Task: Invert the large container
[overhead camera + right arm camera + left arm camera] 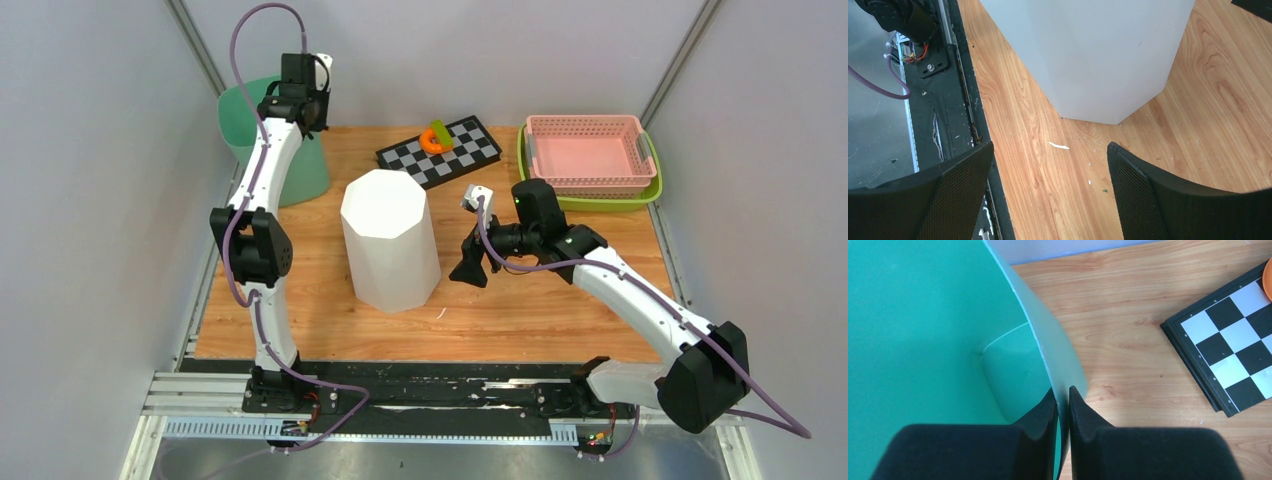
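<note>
Green container [923, 315] has its thin wall pinched between the two black fingers of the left gripper [1063, 395]: one finger is inside the wall, the other outside, and they are clenched on the rim. In the top view this container stands upright at about 10 o'clock on the wooden table [520, 310], at the far left corner, and the left arm reaches over it.

The right gripper [1049, 146] is released, its fingers wide apart with nothing between them. It hovers well above the table at about 3 o'clock from the white container [390, 240], near it but not touching. The white container stands in the middle of the table with its closed end up.

A chessboard [440, 152] lies at 12 o'clock with an orange piece [435, 140] on it. At about 2 o'clock a pink basket [585, 122] sits in a green tray [600, 203].
</note>
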`<move>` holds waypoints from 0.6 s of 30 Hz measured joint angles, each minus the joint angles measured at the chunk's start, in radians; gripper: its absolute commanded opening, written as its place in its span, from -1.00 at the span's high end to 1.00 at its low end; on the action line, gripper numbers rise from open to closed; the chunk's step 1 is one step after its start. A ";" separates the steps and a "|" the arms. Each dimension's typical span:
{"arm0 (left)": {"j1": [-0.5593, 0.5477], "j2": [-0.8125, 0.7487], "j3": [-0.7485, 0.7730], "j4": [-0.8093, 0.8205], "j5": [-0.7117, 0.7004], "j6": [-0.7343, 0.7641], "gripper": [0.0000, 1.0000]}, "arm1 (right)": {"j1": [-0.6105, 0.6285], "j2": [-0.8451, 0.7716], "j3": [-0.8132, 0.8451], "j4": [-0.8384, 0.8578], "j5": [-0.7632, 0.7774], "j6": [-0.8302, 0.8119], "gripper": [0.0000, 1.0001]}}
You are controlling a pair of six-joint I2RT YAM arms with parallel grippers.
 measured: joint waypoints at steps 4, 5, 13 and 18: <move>0.000 0.000 -0.002 -0.003 0.005 -0.008 1.00 | 0.000 0.000 0.000 0.000 0.000 0.000 -0.73; 0.000 0.000 -0.005 -0.006 -0.001 -0.007 1.00 | 0.000 0.000 0.000 0.000 0.000 0.000 -0.73; 0.003 -0.023 -0.019 -0.019 0.004 0.012 1.00 | 0.000 0.001 0.000 0.001 0.000 0.000 -0.73; 0.003 -0.076 -0.037 -0.026 0.031 0.023 1.00 | 0.000 0.005 0.000 0.002 0.000 0.001 -0.74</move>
